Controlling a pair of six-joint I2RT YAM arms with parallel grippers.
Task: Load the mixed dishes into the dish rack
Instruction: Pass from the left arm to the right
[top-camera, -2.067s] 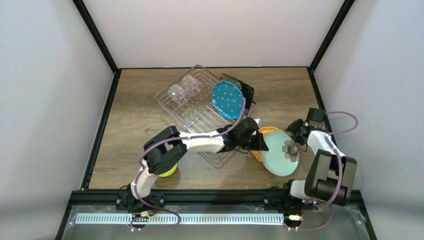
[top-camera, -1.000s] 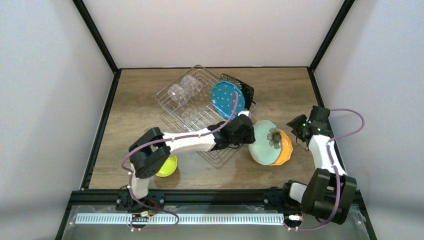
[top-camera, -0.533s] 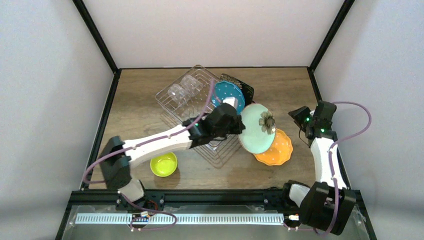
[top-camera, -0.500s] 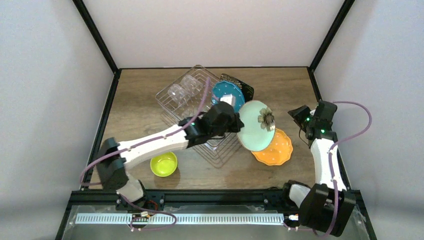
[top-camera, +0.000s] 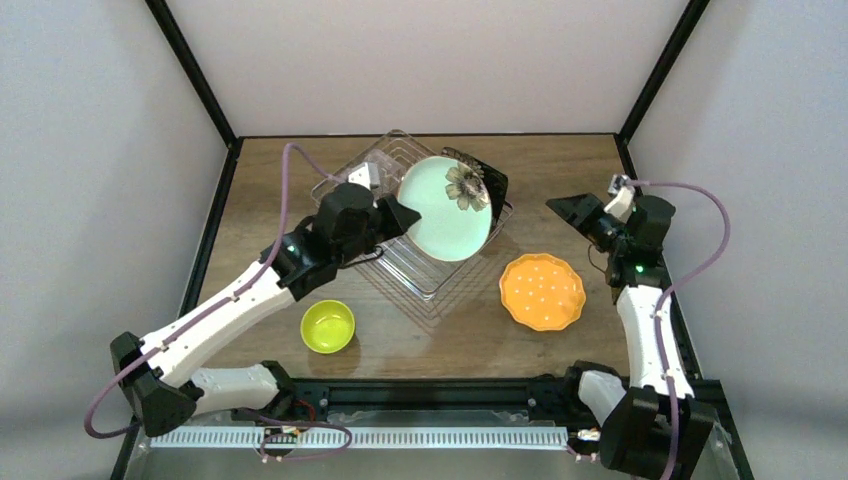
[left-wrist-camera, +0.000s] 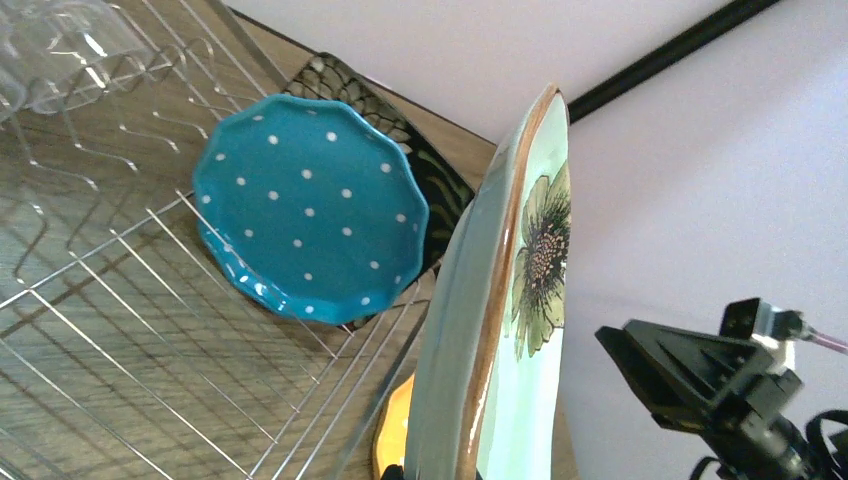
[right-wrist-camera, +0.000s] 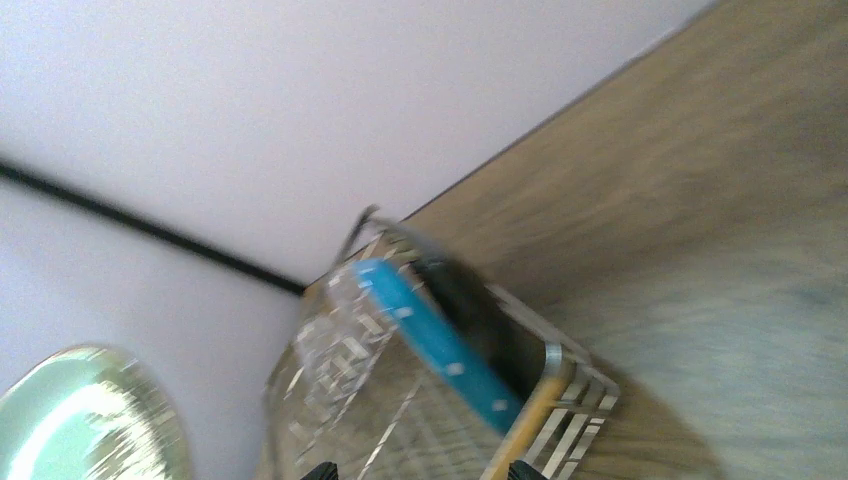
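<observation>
On table (top-camera: 570, 170): one plate (top-camera: 542, 291), one bowl (top-camera: 328, 326)

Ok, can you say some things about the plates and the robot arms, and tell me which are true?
The left gripper holds the round mint flower plate above the silvery wire dish rack. True.
The orange white-dotted plate sits in the rack. False: it lies on the wooden table.
The teal white-dotted plate stands in the rack. True.
The right gripper grips the small yellow-green bowl. False: it is open and empty; the bowl rests on the table.
</observation>
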